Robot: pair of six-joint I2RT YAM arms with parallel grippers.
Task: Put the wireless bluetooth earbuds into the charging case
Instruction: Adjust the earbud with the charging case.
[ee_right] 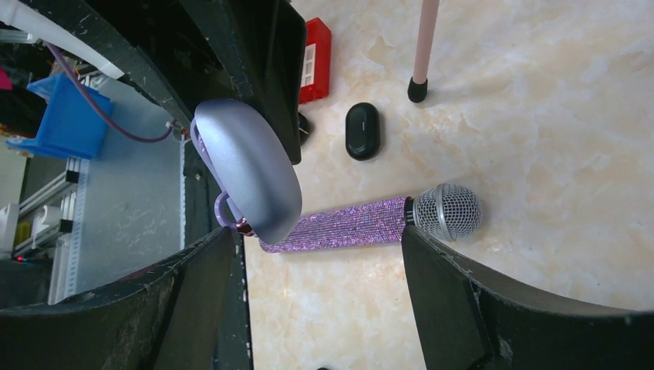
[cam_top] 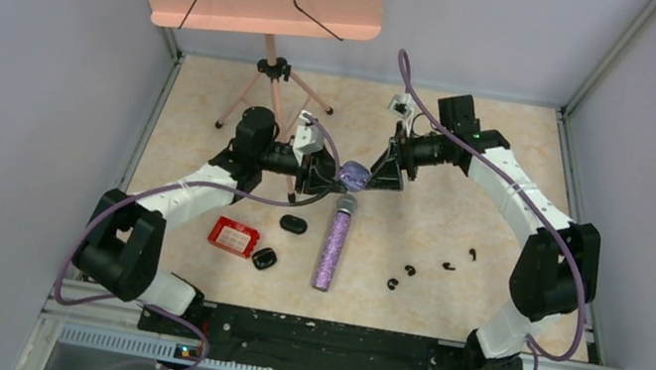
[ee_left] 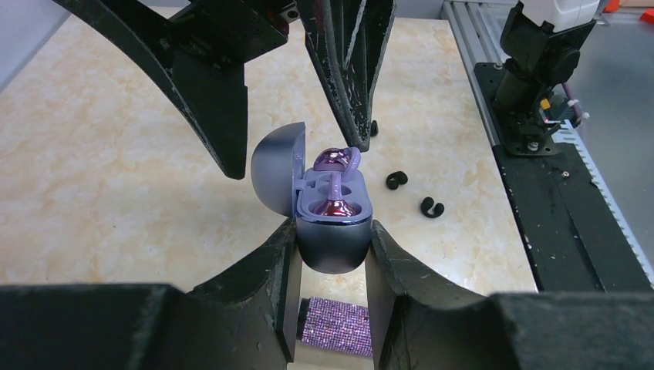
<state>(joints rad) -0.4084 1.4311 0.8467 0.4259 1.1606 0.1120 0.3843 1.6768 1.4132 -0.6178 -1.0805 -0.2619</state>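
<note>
Marble tabletop (cam_top: 485, 307); left gripper (ee_left: 333, 235) clamps purple case (cam_top: 355, 175) (lid open)

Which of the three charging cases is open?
The pale purple case in the left end effector, lid up. Both black cases lie shut.

Charging case (ee_left: 332, 235) sitting in the left gripper (ee_left: 333, 254), over the table's (cam_top: 475, 185) middle.
Beneath it a microphone (cam_top: 333, 246) is lying; two closed cases (cam_top: 293, 225) and a box (cam_top: 233, 237) are sitting to its left, loose earbuds (cam_top: 410, 270) to its right, a stand (cam_top: 267, 84) by the far edge.
</note>
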